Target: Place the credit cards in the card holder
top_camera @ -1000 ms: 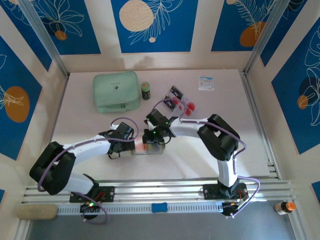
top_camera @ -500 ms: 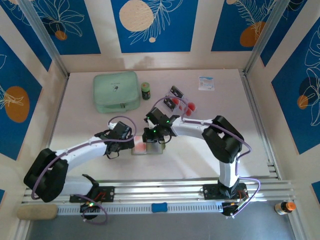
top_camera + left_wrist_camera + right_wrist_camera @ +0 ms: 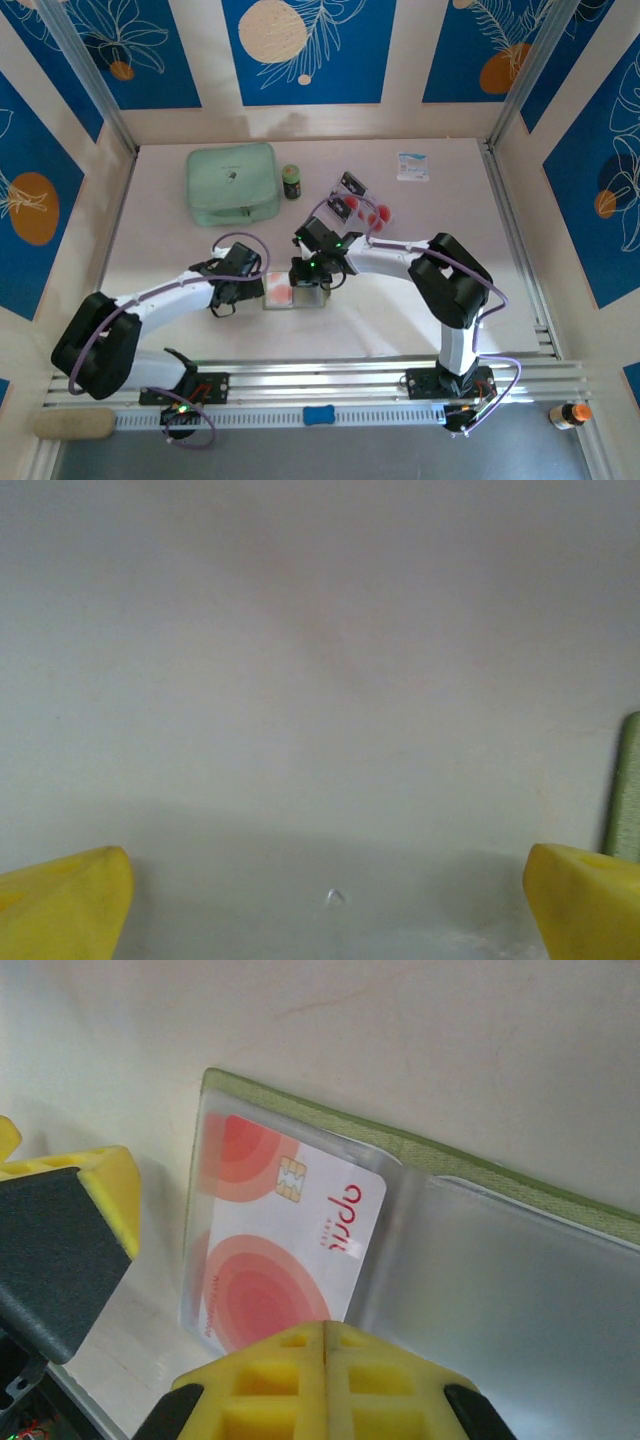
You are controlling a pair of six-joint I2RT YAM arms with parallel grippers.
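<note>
Open card holder (image 3: pixel 520 1290) toward near edge of the table (image 3: pixel 520 220), one credit card (image 3: pixel 290 1240) apparently inside its clear sleeve, right gripper (image 3: pixel 325 1345) pinched together above it, left gripper (image 3: pixel 325 905) spread wide alongside.

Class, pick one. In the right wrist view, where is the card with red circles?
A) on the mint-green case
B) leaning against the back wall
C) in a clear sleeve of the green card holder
C: the card lies under the clear plastic of the open card holder.
</note>
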